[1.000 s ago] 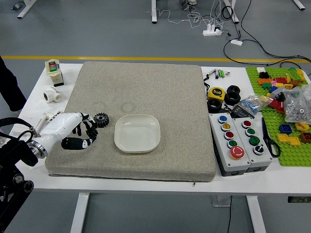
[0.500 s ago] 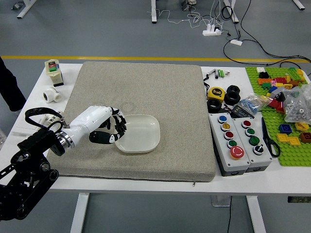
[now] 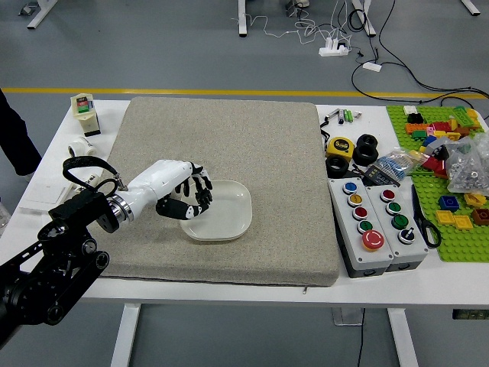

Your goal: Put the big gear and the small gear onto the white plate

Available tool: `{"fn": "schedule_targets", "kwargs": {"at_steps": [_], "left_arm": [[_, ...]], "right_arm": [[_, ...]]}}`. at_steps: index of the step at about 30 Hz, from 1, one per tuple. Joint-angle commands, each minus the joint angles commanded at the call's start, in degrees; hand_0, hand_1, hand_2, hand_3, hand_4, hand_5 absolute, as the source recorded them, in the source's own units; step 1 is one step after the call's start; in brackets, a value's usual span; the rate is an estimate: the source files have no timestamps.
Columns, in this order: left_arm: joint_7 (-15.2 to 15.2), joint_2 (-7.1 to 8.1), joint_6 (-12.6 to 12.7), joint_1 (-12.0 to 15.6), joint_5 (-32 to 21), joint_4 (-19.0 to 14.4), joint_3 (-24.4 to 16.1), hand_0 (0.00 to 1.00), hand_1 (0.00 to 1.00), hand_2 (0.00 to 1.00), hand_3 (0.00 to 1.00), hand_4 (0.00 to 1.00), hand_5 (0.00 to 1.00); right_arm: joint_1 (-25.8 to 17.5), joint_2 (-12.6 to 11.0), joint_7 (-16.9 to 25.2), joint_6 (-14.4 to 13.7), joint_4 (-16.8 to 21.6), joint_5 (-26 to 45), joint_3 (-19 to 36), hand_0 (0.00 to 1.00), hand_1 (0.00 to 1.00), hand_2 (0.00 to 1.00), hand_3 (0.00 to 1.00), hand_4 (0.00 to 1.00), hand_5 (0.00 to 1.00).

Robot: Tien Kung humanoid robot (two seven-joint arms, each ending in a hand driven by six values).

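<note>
White and black, the robot's left hand (image 3: 174, 176) reaches in over the near-left side of the white, shallow, rounded-rectangular plate (image 3: 226, 214) in the head view, covering its left rim. The plate lies on the grey-brown cloth mat (image 3: 283, 168), and its uncovered part extends to the hand's right and towards the robot. The left hand is the nearer one; the right is out of view. No gear can be made out, big or small; one may be hidden in or under the hand, so its direction from the palm cannot be told. Whether the hand grasps anything or has released it cannot be told either. The coming move probably turns on lowering a gear over the plate's bare middle, clear of the rim. The plate looks slightly longer across the table than near to far; a gear's facing and long axis are hidden.
</note>
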Motion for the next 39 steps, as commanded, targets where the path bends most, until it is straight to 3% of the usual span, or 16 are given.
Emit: {"fn": "schedule_targets", "kwargs": {"at_steps": [9,17,18,22,27,33,39], "left_arm": [[-0.5,-0.09,0.8,-0.1,0.0,0.0,-0.6,0.376,0.536,0.641,0.769,0.998,0.404],[-0.6,1.57,1.5,-1.2,1.8,0.9,-4.2,0.380,0.536,0.649,0.779,0.998,0.417],[-0.4,1.87,1.5,-1.6,2.4,1.6,-4.4,0.381,0.524,0.602,0.717,0.998,0.252],[0.1,2.90,1.6,-3.7,4.2,4.8,-3.4,0.381,0.524,0.602,0.717,0.998,0.252],[-0.1,4.07,2.2,-6.5,4.5,10.3,1.3,0.380,0.525,0.596,0.707,0.957,0.218],[-0.5,3.67,2.9,-7.8,4.4,15.0,3.5,0.381,0.526,0.596,0.707,0.954,0.216],[-0.8,2.84,4.2,-8.5,4.6,17.7,3.3,0.381,0.523,0.596,0.703,0.949,0.216]], "right_arm": [[0.0,0.0,0.0,0.0,0.0,0.0,0.1,0.621,0.618,0.672,0.469,0.721,0.588],[0.0,-0.1,0.0,0.0,0.0,-0.1,0.4,0.621,0.618,0.672,0.470,0.721,0.588],[0.0,-0.1,0.0,0.0,0.0,0.0,0.4,0.621,0.618,0.672,0.470,0.723,0.588],[0.1,-0.1,0.0,0.0,0.0,0.0,0.1,0.621,0.618,0.672,0.470,0.723,0.588],[0.2,0.0,0.0,-0.1,0.0,0.3,-0.2,0.621,0.618,0.673,0.469,0.723,0.590],[0.3,0.2,-0.1,-0.3,0.0,0.6,-0.3,0.621,0.618,0.673,0.469,0.723,0.590],[0.3,0.3,-0.1,-0.3,0.0,0.6,-0.4,0.621,0.619,0.674,0.470,0.723,0.590]]}}
